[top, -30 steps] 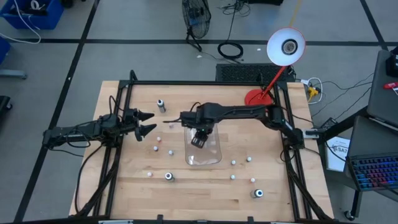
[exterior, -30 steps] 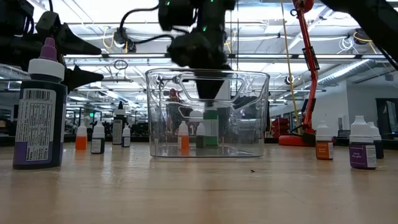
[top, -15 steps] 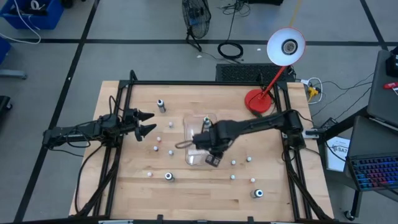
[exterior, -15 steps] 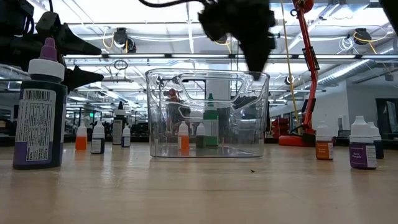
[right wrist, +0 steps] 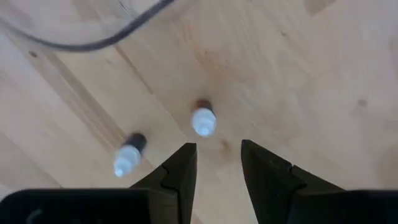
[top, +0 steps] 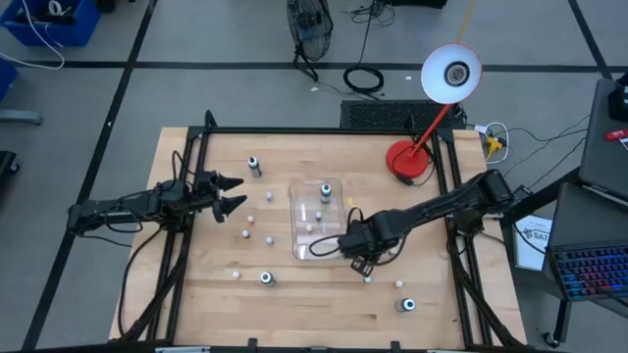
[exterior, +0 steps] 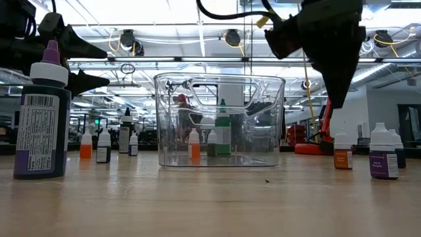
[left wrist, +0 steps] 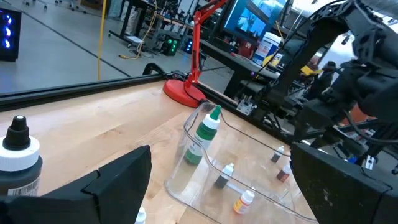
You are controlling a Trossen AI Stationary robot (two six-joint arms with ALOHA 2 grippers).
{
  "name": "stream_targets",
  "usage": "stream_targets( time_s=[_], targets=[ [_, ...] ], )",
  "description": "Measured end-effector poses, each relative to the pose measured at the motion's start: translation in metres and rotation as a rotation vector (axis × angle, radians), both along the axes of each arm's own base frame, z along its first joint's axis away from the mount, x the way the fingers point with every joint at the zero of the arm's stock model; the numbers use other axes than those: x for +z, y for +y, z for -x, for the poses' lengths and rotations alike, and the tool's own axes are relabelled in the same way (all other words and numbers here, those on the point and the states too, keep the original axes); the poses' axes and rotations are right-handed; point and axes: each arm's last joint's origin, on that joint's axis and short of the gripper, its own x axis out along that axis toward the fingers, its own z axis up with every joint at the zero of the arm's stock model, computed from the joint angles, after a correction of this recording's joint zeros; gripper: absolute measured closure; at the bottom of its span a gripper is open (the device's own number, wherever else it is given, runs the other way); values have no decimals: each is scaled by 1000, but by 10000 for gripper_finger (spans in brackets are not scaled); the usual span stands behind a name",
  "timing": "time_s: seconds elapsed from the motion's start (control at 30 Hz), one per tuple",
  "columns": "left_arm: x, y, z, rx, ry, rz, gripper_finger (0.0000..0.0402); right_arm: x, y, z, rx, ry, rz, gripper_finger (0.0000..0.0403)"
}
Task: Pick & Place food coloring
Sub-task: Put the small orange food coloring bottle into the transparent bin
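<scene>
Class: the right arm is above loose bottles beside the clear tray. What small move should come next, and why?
Probably lower the right end effector onto the white-capped bottle just ahead. Its fingers are open and empty, and that bottle stands outside the tray.

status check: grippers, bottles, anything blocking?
Right gripper open, empty, above two loose white-capped bottles beside the clear tray. Left gripper open, parked at table's left. Several bottles in tray. Nothing blocking.

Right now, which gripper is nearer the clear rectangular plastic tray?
Right. The right gripper hangs just off the clear rectangular plastic tray, at its near right corner, fingers open above small white-capped bottles. The left gripper waits farther off, to the tray's left.
</scene>
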Motion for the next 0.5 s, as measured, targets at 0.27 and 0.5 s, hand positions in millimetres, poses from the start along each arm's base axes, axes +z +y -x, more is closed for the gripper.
stream_targets(
  time_s=[0.27, 0.5],
  targets=[
    [0, 0, 0, 0, 0, 0, 23, -14, 0, 5, -20, -46, -12, 287],
    [0, 0, 0, 0, 0, 0, 23, -21, 6, 10, 5, -46, 44, 287]
  ],
)
